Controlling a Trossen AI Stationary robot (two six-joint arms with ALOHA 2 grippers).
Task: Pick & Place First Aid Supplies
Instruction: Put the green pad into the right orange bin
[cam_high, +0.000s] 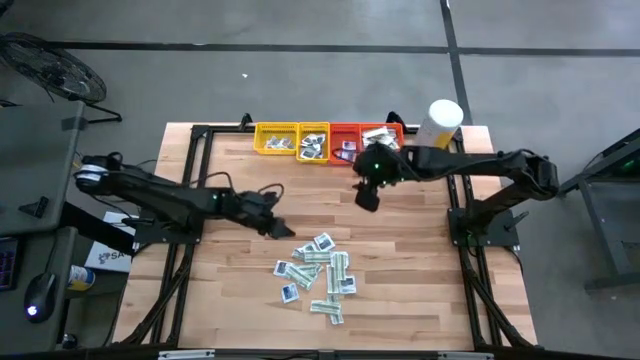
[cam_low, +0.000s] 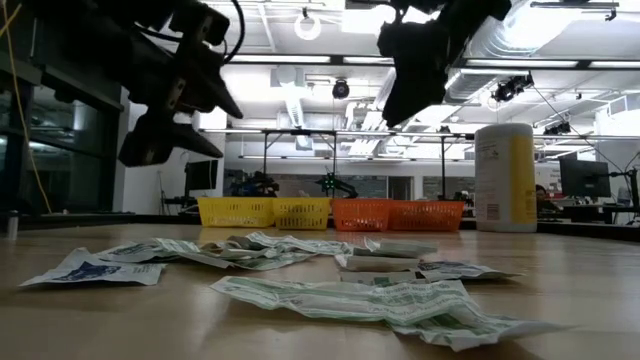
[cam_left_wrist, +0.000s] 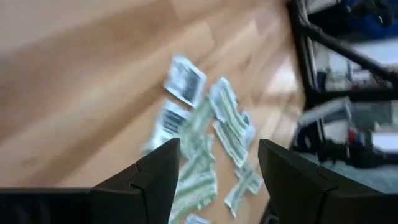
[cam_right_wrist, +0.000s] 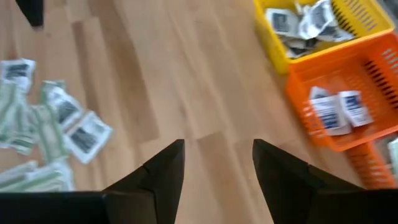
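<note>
Light wooden table (cam_high: 420, 260), four small plastic trays at far edge: two yellow (cam_high: 290, 139), two red-orange (cam_high: 364, 137), each apparently holding packets. Loose pile of flat white-and-green paper packets (cam_high: 318, 276) mid-table. Left gripper (cam_high: 279, 229) just beside pile; right gripper (cam_high: 366, 195) near trays. Tall white-and-yellow canister (cam_high: 440, 124) beside trays.

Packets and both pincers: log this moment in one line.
left pincer: open, empty, beside packets | right pincer: open, empty, near trays | packets: loose pile on table
</note>
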